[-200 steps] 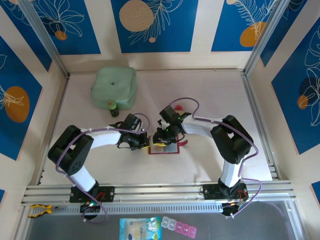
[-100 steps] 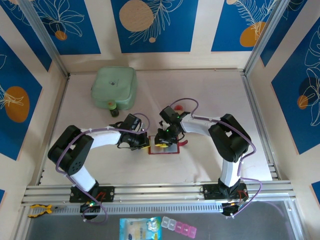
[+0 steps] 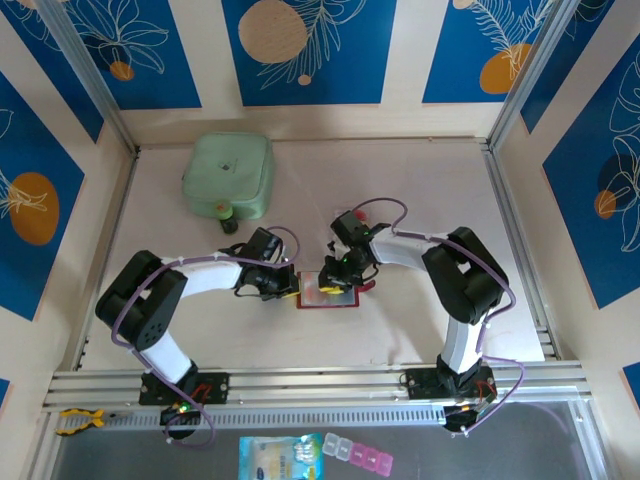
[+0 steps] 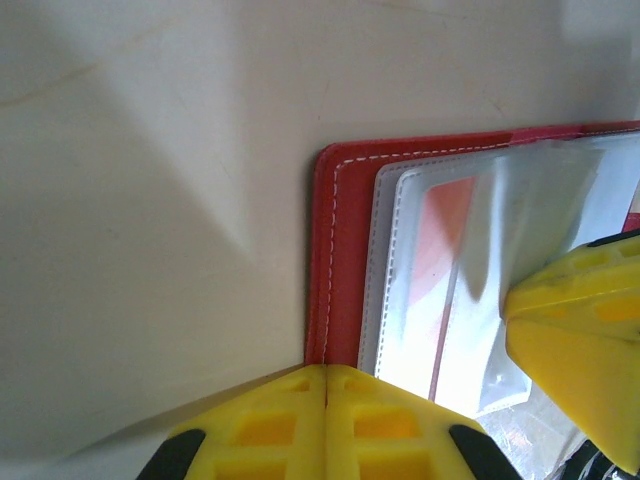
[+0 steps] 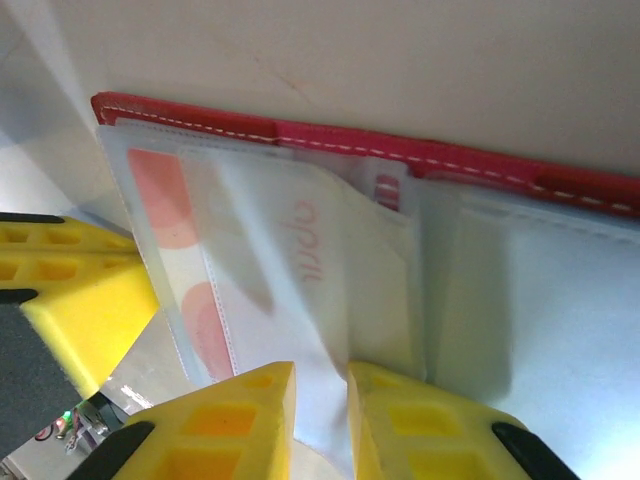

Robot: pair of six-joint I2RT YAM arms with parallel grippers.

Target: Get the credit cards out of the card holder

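Note:
The red card holder (image 3: pixel 340 303) lies open on the table between the arms, its pale pockets facing up (image 4: pixel 335 250) (image 5: pixel 300 130). My left gripper (image 3: pixel 290 287) (image 4: pixel 327 385) is nearly shut, its fingertips pinching the holder's left red edge. My right gripper (image 3: pixel 335 280) (image 5: pixel 320 400) is over the pockets, its jaws still partly open, not yet gripping a pale credit card (image 5: pixel 330 280) with red lettering. That card tilts up out of its pocket (image 4: pixel 540 210). Another pale card with red spots (image 5: pixel 165 210) (image 4: pixel 445 230) lies flat inside a clear pocket.
A mint-green case (image 3: pixel 230 175) sits at the back left, with a small dark object (image 3: pixel 228 222) in front of it. A small red-and-clear item (image 3: pixel 362 212) lies behind the right wrist. Aluminium rails (image 3: pixel 300 380) border the table's front. A packet (image 3: pixel 280 458) and a pill box (image 3: pixel 358 455) lie below.
The right gripper has shifted a little to the right over the holder and its jaws have narrowed. The left arm has not moved.

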